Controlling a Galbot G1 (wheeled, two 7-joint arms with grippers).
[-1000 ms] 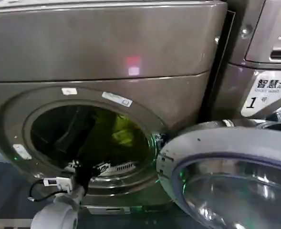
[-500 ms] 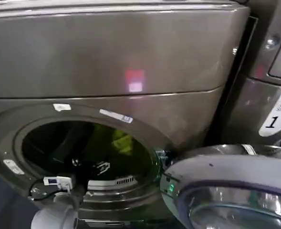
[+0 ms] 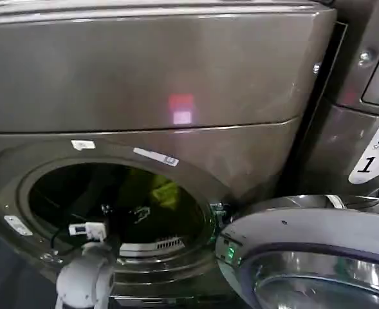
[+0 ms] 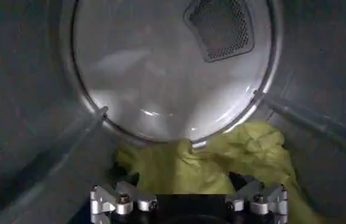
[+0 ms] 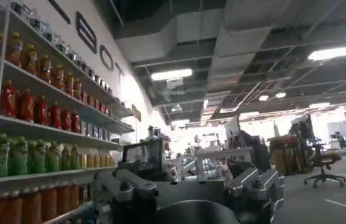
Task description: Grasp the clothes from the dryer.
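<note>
Lying in dryer (image 3: 176, 71) drum: yellow-green clothes (image 4: 222, 161), L claw (image 4: 188, 198) spread open nearby.

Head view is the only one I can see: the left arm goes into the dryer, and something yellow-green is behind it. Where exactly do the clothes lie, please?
Observer: In the left wrist view, the clothes lie at the bottom of the drum of the dryer, against its back wall.
Operator: Is the left end effector open?
Observer: Yes. The left end effector is open, with its fingers spread close in front of the fabric. I cannot tell whether they touch it.
Operator: And the right one?
Observer: The right end effector is open and empty, facing a room with shelves of bottles.
</note>
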